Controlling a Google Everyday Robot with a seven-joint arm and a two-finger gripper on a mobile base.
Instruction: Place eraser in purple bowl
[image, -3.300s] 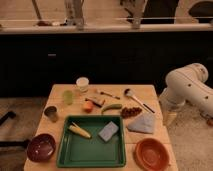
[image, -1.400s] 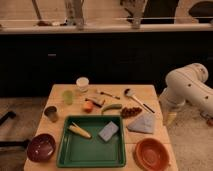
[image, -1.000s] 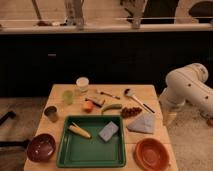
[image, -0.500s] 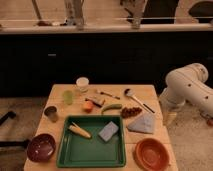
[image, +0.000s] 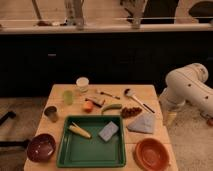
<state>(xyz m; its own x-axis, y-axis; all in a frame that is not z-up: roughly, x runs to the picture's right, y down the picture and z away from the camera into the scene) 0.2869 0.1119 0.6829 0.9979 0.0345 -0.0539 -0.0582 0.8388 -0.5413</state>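
wooden desk (image: 56, 97). purple bowl (image: 41, 147) sits upright at the desk's 8 o'clock corner. small metal cup (image: 51, 113) at the bowl's 12 o'clock, apart from it. green tray (image: 90, 152) at the desk's 6 o'clock; yellow corn cob (image: 80, 131) and blue-grey pad (image: 108, 131) lie in it. eraser (image: 96, 100) lies on the desk at the tray's 12 o'clock, just beside a small orange item (image: 88, 106), well apart from the purple bowl. orange bowl (image: 151, 153) at the desk's 4 o'clock corner. gripper (image: 170, 119) hangs off the desk's 3 o'clock edge, below the white arm (image: 187, 90); jaws released, grasping nothing.
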